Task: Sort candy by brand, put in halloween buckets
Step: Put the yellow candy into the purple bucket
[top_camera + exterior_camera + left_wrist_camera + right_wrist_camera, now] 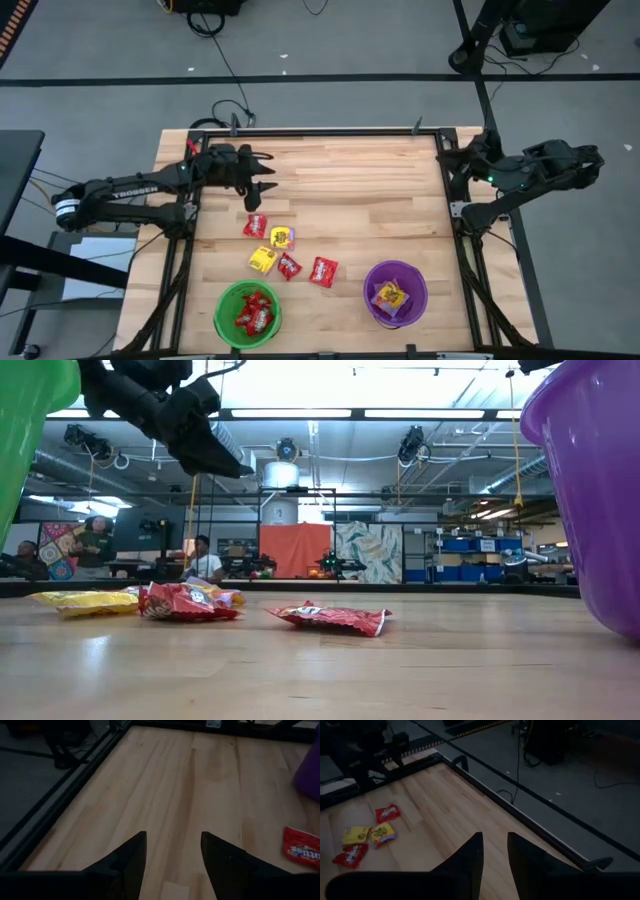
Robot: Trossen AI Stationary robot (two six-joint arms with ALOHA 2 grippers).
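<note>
Red and yellow shiny candy packets (285,252) lay mid-surface, just nearer you than your left jaws (262,178), which hung part-open, empty; right jaws (447,160), narrowly parted and empty, waited far right.

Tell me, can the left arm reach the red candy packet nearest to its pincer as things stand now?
Probably yes. The left pincer hangs open and empty above the table, and the nearest red candy packet lies flat on the bare wood beside a yellow packet. Nothing stands between them.
</note>
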